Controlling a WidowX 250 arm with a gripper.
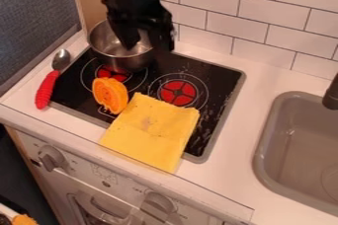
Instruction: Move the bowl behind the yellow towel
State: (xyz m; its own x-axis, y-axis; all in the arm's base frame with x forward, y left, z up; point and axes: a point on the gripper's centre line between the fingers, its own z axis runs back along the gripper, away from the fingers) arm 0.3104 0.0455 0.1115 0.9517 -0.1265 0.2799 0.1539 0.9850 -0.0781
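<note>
Nearest me, the yellow towel [148, 132] overlaps the cooktop's [219, 100] front edge, with the grey sink basin [265, 152] off right. Beside the towel, an orange food piece [109, 95] could get knocked if I swing low. Farther back, left, sits the metal bowl [122, 62], bare metal inside besides one finger of my tool [152, 45]; the other is outside, spread apart. An off-centre rim grip could tip it.

In the camera view, a red-handled spoon [48, 86] lies left of the pincer [148, 46], an orange food piece [109, 95] on the stovetop [219, 83] below it, and a grey sink [262, 140] well apart to its right.
</note>
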